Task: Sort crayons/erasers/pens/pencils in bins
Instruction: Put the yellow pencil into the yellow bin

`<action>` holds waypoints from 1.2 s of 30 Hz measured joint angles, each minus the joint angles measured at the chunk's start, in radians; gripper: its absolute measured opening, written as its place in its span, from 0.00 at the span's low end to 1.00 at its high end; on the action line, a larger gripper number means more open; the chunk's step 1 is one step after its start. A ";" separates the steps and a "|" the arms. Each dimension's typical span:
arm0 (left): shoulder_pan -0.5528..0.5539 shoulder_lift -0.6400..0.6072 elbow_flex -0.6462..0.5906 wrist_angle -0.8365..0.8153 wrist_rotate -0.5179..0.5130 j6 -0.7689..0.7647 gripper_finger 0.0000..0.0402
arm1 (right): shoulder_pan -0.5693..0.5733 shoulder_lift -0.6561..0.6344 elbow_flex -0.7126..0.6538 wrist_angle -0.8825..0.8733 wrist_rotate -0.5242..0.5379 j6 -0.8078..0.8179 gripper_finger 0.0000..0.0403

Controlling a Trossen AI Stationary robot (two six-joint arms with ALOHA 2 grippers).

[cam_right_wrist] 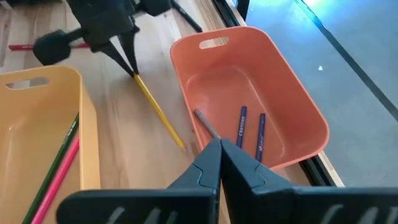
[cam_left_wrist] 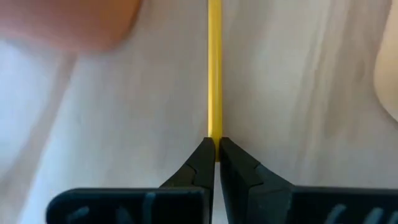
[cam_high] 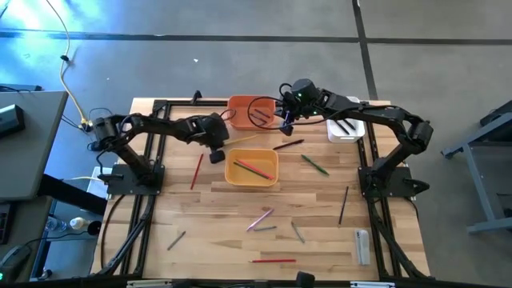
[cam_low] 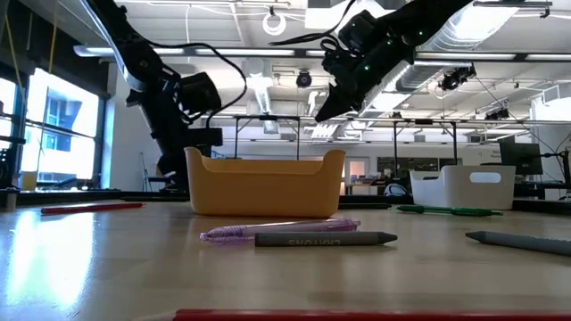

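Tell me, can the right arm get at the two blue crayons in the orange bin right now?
Probably not yet: the right gripper hangs over the open orange bin but is shut on nothing, short of the blue crayons.

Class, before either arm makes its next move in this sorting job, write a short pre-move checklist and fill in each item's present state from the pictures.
1. Left gripper shut on the thin yellow pencil at the wooden table: ok.
2. Right gripper shut and empty: ok.
3. Grey stick in the orange plastic bin: ok.
4. Orange bin has room, holding only two blue crayons and a grey stick: ok.
5. Yellow pencil lifted clear of the table: cannot tell.
6. Yellow-orange plastic bin upright beside the left gripper: ok.
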 joint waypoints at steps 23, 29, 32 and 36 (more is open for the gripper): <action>-0.128 -0.276 -0.055 -0.409 -0.027 -0.194 0.09 | 0.000 0.000 0.000 -0.005 -0.010 -0.062 0.00; -0.128 -0.278 -0.055 -0.390 0.001 -0.195 0.22 | 0.000 0.000 0.000 -0.008 -0.013 -0.062 0.00; -0.128 -0.269 -0.052 -0.338 0.002 -0.199 0.27 | 0.000 0.000 0.000 -0.008 -0.014 -0.062 0.00; -0.119 -0.229 -0.052 -0.303 -0.008 -0.194 0.29 | 0.000 0.000 0.000 -0.008 -0.014 -0.062 0.00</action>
